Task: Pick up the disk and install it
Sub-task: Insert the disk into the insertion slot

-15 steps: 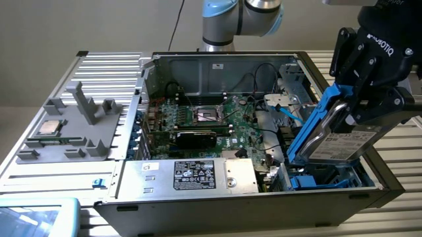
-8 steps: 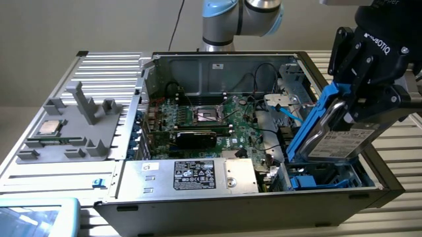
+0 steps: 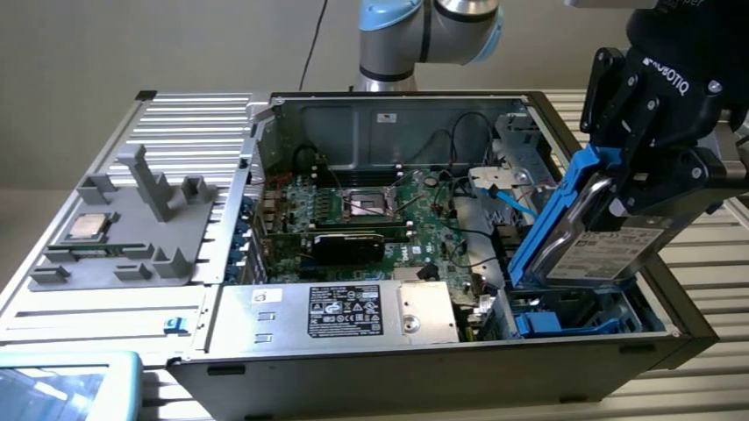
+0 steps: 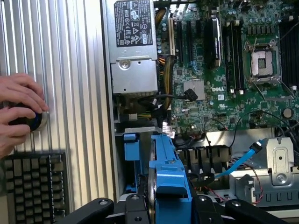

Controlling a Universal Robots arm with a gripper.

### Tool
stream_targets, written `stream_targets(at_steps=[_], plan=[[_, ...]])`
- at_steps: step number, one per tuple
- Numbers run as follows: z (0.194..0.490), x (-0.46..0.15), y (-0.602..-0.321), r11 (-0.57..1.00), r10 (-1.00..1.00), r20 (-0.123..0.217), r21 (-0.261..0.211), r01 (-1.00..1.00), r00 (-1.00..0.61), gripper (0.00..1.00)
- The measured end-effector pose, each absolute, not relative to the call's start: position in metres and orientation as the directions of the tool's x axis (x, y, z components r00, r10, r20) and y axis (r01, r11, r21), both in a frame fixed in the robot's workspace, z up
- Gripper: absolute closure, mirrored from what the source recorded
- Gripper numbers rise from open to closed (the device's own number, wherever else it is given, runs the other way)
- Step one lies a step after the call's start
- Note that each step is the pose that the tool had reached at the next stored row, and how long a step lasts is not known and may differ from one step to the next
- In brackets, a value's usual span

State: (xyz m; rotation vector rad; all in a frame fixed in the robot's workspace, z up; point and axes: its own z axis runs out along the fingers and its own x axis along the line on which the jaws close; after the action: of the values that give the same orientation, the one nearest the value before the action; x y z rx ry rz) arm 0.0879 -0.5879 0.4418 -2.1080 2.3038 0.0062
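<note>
With my tool [image 3: 634, 189] part-closed on the disk [image 3: 602, 253], near upright above the bay [image 3: 559, 322], I'd square its rails [image 3: 548, 224] to the bay and lower slowly.

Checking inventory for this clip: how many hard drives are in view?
1: the disk, held near upright by the end effector over the blue drive bay at the exterior view's right. More may hide inside.
</note>
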Motion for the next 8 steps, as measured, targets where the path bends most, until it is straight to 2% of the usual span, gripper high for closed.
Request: stream_targets(at_steps=[8], plan=[[0.4414,0.0856,-0.5857,0.079,-0.997,0.004,-0.020,-0.997,-0.079,0.63]])
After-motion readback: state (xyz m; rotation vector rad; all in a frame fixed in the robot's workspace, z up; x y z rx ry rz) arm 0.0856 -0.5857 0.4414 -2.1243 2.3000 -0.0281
